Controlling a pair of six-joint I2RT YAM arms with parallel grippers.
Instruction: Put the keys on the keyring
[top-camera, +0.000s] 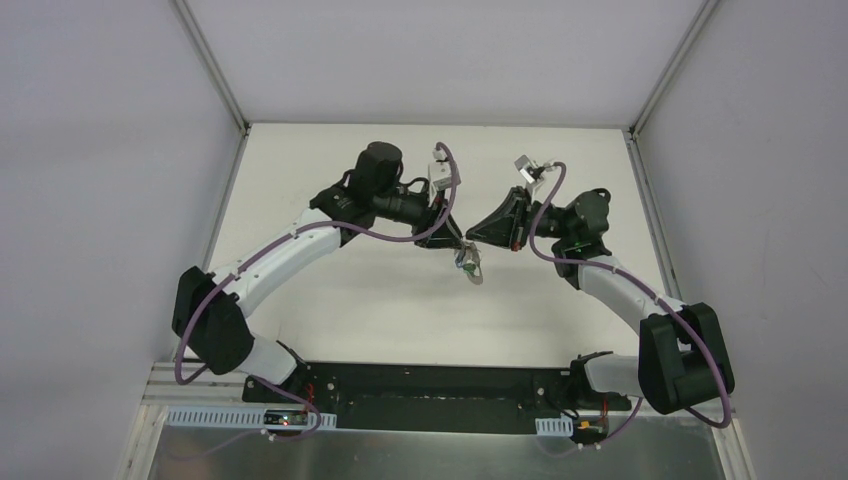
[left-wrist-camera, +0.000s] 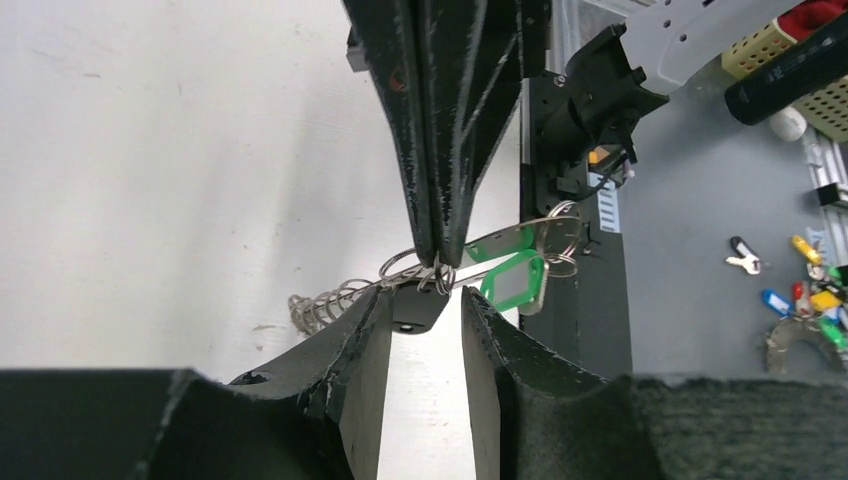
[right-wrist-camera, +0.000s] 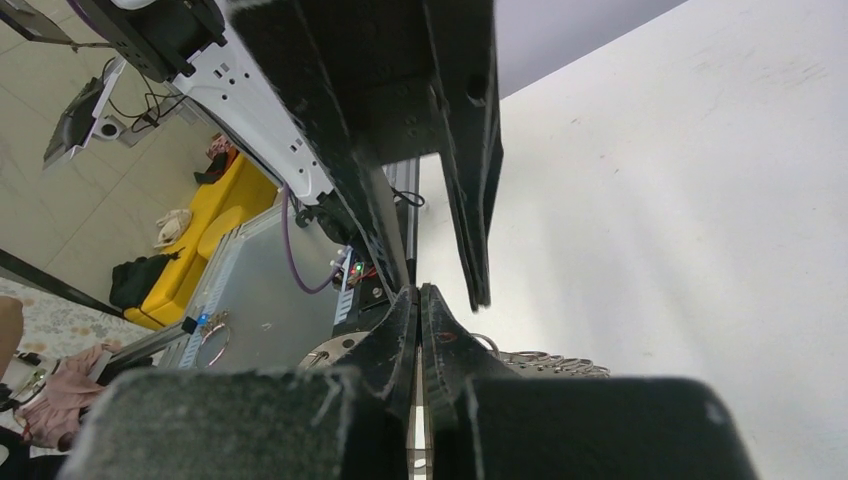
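Observation:
Both grippers meet above the middle of the table. The keyring (top-camera: 468, 262) hangs between them. In the left wrist view its silvery chain of rings (left-wrist-camera: 325, 305) trails left and a green key tag (left-wrist-camera: 512, 282) hangs to the right. My right gripper (top-camera: 480, 232) comes down from the top of that view (left-wrist-camera: 440, 262), shut on a metal ring. My left gripper (left-wrist-camera: 425, 312) has its fingers apart, with the black key head (left-wrist-camera: 418, 305) between the tips and a slit of light beside it. In the right wrist view the right gripper (right-wrist-camera: 417, 295) is pressed shut, with the chain (right-wrist-camera: 545, 362) beside it. A blue key shows among the spare keys.
White walls and metal posts (top-camera: 215, 70) close in the table at the back and sides. The black base rail (top-camera: 430, 395) runs along the near edge. Beyond the table edge, several spare coloured keys (left-wrist-camera: 805, 295) lie on a grey surface.

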